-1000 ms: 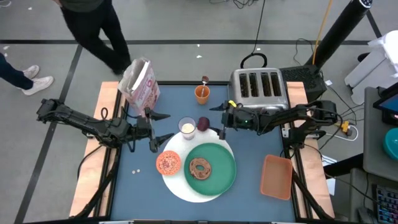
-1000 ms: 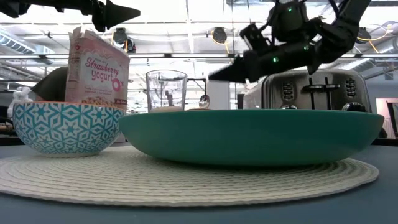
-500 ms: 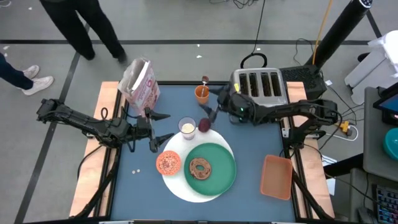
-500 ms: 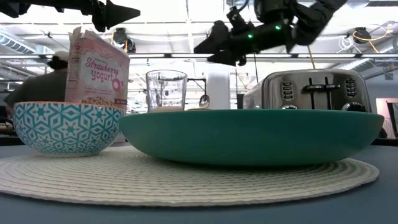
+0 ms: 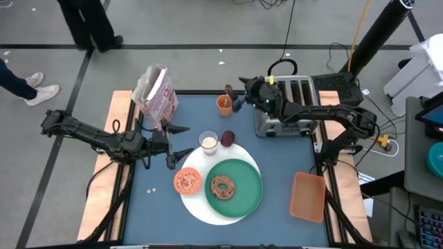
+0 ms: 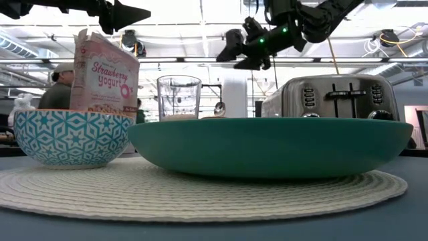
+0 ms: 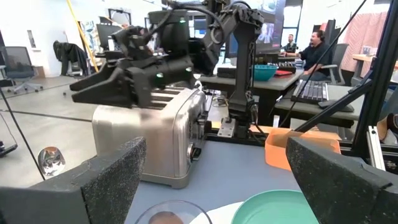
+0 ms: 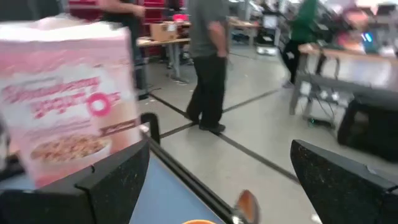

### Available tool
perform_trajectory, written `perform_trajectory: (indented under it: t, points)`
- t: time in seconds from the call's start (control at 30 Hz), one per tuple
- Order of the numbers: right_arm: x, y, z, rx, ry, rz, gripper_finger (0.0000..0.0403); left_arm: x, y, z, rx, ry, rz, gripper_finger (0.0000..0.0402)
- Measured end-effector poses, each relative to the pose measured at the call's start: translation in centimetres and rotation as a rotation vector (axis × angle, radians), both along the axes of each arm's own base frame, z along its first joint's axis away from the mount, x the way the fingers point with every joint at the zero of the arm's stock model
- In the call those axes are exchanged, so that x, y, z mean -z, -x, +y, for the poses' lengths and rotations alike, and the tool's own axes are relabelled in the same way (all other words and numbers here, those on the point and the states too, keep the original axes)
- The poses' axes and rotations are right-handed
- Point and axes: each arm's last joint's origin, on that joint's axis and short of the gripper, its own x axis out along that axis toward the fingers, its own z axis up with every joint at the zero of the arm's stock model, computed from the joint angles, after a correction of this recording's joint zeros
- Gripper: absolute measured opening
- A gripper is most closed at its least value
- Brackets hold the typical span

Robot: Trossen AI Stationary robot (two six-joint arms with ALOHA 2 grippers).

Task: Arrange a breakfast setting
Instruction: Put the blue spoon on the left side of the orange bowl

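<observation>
My right pincer (image 5: pixel 239 95), jaws spread and empty, has swung away from the dark red fruit (image 5: pixel 227 137) to hover over the small orange bowl (image 5: pixel 224 104) holding the spoon (image 5: pixel 227 89) at the blue counter's (image 5: pixel 277 166) far edge. I judge that bowl is next. My left pincer (image 5: pixel 178 142) waits released beside the glass of milk (image 5: pixel 208 142).
</observation>
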Motion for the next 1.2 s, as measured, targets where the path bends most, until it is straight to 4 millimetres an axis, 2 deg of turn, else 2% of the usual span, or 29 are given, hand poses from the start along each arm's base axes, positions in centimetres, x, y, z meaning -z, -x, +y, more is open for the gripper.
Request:
perform_trajectory:
  t: [0.2,0.53,0.63,0.73,0.83,0.93,1.07,1.2]
  points:
    - [0.4,1.1,-2.1,0.080,-0.100,-0.050,0.0380,0.0,0.0,0.0,0.000,-0.001,0.000,0.0392]
    - [1.0,1.3,-2.0,0.048,-0.140,-0.070,0.0380,0.0,0.0,0.0,0.000,-0.001,0.001,0.0392]
    - [0.3,0.9,-2.0,0.006,-0.172,-0.106,0.0380,0.0,0.0,0.0,-0.001,-0.017,0.004,0.0392]
    - [-1.1,0.3,-2.0,-0.023,-0.198,-0.069,0.0380,0.0,0.0,0.0,-0.002,-0.029,0.007,0.0392]
    - [-2.8,-0.1,-2.1,0.007,-0.238,0.022,0.0380,0.0,0.0,0.0,-0.003,-0.029,0.007,0.0392]
    - [-4.1,-0.4,-2.2,0.064,-0.237,0.022,0.0380,0.0,0.0,0.0,-0.003,-0.025,0.006,0.0392]
    - [-3.9,-0.4,-2.1,0.108,-0.311,-0.019,0.0380,0.0,0.0,0.0,-0.002,-0.025,0.006,0.0392]
    - [-2.7,-0.4,-2.1,0.132,-0.379,0.032,0.0380,0.0,0.0,0.0,-0.003,-0.024,0.006,0.0392]
